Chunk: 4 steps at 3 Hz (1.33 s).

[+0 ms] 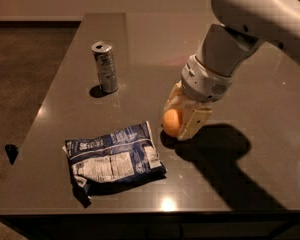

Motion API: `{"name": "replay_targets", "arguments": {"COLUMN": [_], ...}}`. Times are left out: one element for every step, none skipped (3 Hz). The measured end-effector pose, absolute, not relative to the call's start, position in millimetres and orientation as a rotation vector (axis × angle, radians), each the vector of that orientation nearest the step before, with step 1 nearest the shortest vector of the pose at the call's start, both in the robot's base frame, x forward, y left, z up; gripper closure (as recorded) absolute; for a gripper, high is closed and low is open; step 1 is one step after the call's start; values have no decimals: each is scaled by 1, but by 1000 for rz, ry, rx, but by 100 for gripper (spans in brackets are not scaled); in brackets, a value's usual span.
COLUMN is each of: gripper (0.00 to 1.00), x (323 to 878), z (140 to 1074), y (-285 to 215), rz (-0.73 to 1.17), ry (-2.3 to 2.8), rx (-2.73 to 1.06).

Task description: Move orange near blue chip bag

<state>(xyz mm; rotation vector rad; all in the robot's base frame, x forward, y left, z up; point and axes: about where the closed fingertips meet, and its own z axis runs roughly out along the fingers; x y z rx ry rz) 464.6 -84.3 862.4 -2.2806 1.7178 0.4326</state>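
The orange (171,122) is between the cream-coloured fingers of my gripper (179,120), on the dark table just right of the blue chip bag (113,157). The bag lies flat and crumpled near the table's front edge, its white text panel facing up. The gripper comes down from my white arm at the upper right and is opening around the orange. The orange sits a short gap from the bag's right edge.
A tall silver drink can (105,67) stands upright behind the bag at the left. The grey table (250,184) has its front edge at the bottom and its left edge close to the bag. My arm's shadow falls to the right.
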Motion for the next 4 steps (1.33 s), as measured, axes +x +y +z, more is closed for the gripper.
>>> {"name": "replay_targets", "arguments": {"gripper": [35,12,0,0], "x": [458,459,460,460], "z": [861,862,862,862], "y": [-79,-78,-77,-77], "rz": [464,457,452,452], "ry": [1687,1685,1682,1682], "rx": [-2281,-2279,-2277,-2277]}}
